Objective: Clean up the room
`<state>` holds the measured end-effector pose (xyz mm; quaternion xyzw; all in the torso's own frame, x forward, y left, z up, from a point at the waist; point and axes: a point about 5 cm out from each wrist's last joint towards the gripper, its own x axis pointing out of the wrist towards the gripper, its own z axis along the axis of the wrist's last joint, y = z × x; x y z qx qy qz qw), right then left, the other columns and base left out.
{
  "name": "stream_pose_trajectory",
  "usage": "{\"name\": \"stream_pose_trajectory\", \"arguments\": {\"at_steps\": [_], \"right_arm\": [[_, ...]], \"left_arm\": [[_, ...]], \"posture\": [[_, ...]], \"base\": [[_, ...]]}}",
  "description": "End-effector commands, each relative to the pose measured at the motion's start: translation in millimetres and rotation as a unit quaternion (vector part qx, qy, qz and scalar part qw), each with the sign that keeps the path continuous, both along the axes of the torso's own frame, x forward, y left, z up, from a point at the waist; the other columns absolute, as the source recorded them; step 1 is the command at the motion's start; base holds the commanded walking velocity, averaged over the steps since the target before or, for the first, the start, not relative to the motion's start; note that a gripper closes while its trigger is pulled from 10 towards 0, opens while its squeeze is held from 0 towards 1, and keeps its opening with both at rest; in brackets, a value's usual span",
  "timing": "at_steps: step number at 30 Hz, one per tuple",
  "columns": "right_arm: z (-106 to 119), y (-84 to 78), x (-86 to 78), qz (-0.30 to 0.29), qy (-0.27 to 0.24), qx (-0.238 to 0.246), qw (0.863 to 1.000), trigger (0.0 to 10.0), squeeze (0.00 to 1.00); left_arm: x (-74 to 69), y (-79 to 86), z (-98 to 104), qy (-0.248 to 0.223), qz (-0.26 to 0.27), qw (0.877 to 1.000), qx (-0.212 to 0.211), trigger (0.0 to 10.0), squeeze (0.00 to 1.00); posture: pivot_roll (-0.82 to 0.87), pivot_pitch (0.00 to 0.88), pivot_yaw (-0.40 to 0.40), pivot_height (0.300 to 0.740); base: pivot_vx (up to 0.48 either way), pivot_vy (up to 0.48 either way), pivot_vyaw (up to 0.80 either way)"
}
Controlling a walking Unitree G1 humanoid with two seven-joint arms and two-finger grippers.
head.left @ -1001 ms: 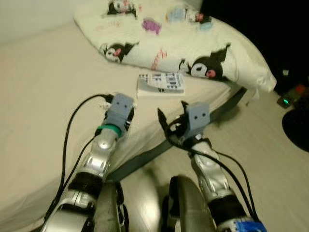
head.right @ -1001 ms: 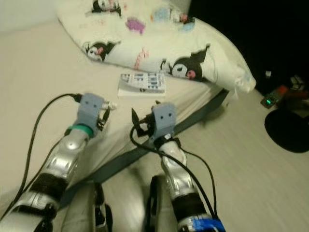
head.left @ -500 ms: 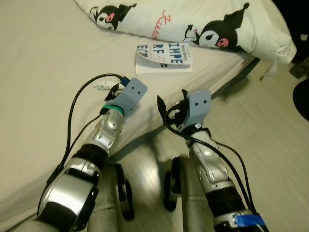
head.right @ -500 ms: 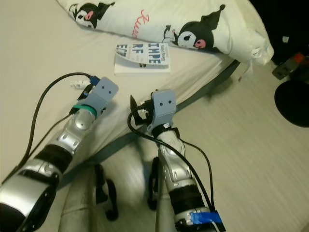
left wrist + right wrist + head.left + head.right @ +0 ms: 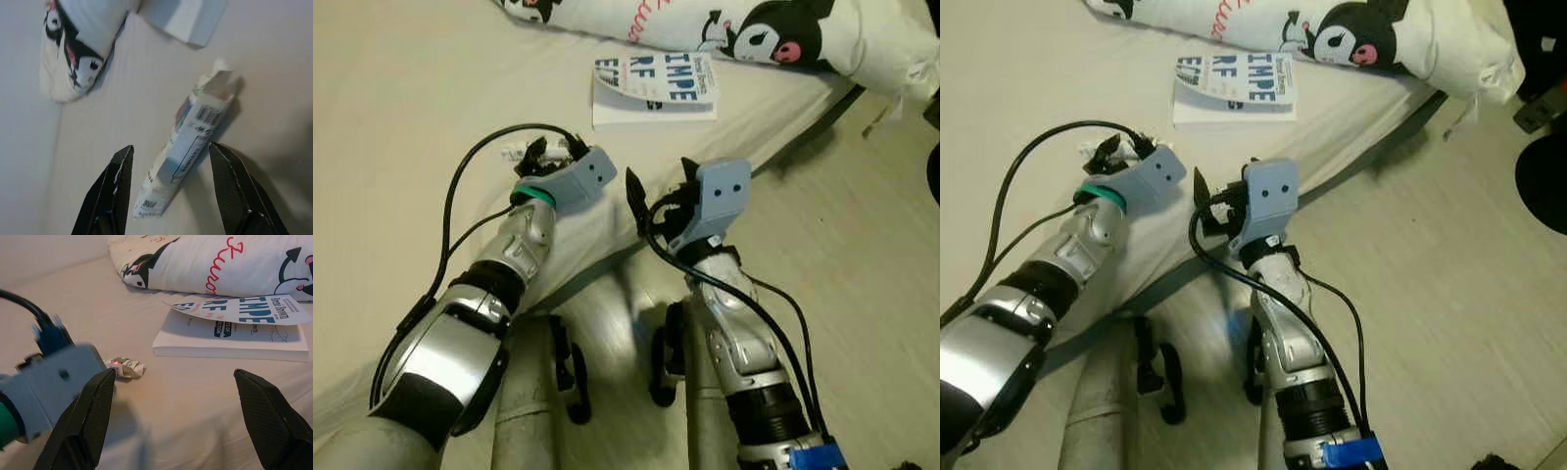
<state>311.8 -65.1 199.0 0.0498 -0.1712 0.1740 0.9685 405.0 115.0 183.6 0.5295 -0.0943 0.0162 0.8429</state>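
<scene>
Dim, warm indoor light, soft shadows on the bed (image 5: pixel 401 117), slight motion blur low down.

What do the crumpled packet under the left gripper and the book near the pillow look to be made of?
The packet looks like thin printed card or coated paper: it is creased, torn open at one end, and carries barcodes. The book looks like a paperback: its soft matte printed cover curls up off a block of white pages. The left gripper is open around the packet.
</scene>
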Motion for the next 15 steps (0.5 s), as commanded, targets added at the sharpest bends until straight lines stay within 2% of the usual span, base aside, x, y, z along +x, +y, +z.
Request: {"name": "stream_pose_trajectory", "arguments": {"at_steps": [1, 3, 10, 15], "right_arm": [[-2, 4.7, -5.5, 0.005, 0.011, 0.006, 1.0, 10.0, 0.0], [0, 4.7, -6.6, 0.003, 0.01, 0.008, 1.0, 10.0, 0.0], [7, 5.2, -10.0, -0.002, 0.009, 0.015, 1.0, 10.0, 0.0], [13, 5.6, -13.4, -0.006, 0.008, 0.022, 1.0, 10.0, 0.0]], "left_arm": [[-4.0, -7.3, -14, 0.014, -0.017, 0.999, 0.039, 10.0, 0.0], [-3.8, -11.5, -13, 0.01, -0.023, 0.998, 0.053, 10.0, 0.0], [-2.0, -13.6, -10, 0.01, -0.016, 0.998, 0.061, 10.0, 0.0], [1.8, -8.3, -4, 0.012, 0.017, 0.998, 0.055, 10.0, 0.0]], "posture": [[-0.21, 0.561, 0.108, 0.635], [-0.21, 0.564, 0.109, 0.635], [-0.22, 0.575, 0.121, 0.635], [-0.22, 0.585, 0.131, 0.635]], "base": [[0.0, 0.0, 0.0], [0.0, 0.0, 0.0], [0.0, 0.0, 0.0], [0.0, 0.0, 0.0]]}}
